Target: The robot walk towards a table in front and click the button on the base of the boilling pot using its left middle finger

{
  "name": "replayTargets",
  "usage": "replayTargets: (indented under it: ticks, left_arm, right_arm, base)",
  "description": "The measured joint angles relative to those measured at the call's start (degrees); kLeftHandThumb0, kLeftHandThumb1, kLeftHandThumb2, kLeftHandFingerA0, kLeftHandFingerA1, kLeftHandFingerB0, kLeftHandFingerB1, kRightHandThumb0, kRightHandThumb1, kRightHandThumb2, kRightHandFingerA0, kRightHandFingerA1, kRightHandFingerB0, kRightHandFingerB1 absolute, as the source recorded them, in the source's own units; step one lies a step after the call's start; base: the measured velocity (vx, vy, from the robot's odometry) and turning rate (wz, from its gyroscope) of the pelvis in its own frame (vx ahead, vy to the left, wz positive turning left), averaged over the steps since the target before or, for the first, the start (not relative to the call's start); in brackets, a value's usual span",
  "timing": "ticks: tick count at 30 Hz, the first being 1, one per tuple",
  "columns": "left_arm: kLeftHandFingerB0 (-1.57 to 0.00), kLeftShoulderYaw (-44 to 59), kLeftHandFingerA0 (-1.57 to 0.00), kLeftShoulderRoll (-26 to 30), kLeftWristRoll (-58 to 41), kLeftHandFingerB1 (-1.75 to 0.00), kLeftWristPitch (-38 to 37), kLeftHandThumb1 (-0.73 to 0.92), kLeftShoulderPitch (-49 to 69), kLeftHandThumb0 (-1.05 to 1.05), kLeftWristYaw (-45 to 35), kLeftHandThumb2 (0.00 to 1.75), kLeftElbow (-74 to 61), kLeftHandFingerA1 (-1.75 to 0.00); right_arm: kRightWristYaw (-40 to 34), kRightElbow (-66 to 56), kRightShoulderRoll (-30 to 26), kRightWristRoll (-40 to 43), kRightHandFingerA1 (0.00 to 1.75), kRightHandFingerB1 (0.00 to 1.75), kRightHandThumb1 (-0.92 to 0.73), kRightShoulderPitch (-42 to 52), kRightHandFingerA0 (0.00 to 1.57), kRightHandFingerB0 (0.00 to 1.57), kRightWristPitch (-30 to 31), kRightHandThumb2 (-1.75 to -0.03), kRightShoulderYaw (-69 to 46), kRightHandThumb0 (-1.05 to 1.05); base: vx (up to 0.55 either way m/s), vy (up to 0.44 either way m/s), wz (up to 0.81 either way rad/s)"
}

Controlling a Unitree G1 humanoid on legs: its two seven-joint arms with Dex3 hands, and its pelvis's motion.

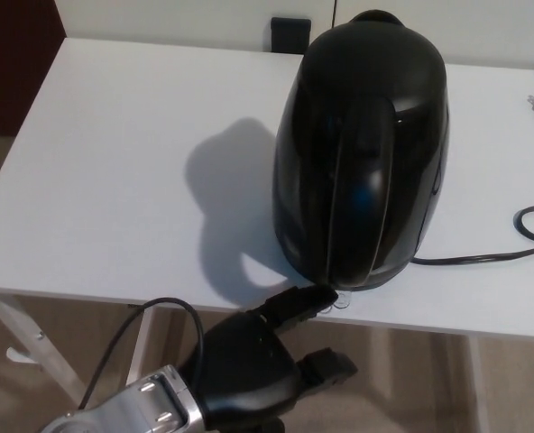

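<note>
The boiling pot [362,149] stands upright on the white table [114,180], close to the near edge, with its handle facing the robot at 6 o'clock. The left hand [258,361] reaches up from below the table edge, holding nothing, fingers spread: one finger [299,302] extends toward 2 to 3 o'clock, its tip touching or just short of the pot's base at the foot of the handle, where a small clear tab, probably the button [342,301], protrudes. A second finger [330,365] points toward 3 o'clock, clear of the table. To complete the press well, the extended fingertip should bear on the tab alone, pushing downward without nudging the pot sideways. Count: one pot, one table, one power cord [501,244] trailing toward 3 o'clock, one robot hand in view; the right hand does not show.
</note>
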Motion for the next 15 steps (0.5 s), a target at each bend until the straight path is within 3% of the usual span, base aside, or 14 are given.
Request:
replayTargets:
  ticks: [7, 15]
  left_arm:
    - [-0.22, -1.5, -0.29, -0.2, 0.9, -0.29, 0.2, 0.68, 0.0, -0.56, 0.7, 0.61, 0.4, -0.30]
    - [-0.23, -2.9, -0.30, -0.2, 1.7, -0.29, 0.8, 0.66, 0.1, -0.56, 1.8, 0.61, 0.6, -0.31]
  right_arm:
    - [0.0, -0.2, -0.2, -0.2, 0.50, 0.42, -0.73, -0.3, 0.51, 0.41, 0.2, -0.61, 0.2, -0.10]
    - [0.4, -0.9, -0.4, -0.4, 0.53, 0.43, -0.74, -0.3, 0.56, 0.41, 0.7, -0.61, 0.3, -0.09]
  base:
    - [0.00, 0.000, 0.00]
    - [0.00, 0.000, 0.00]
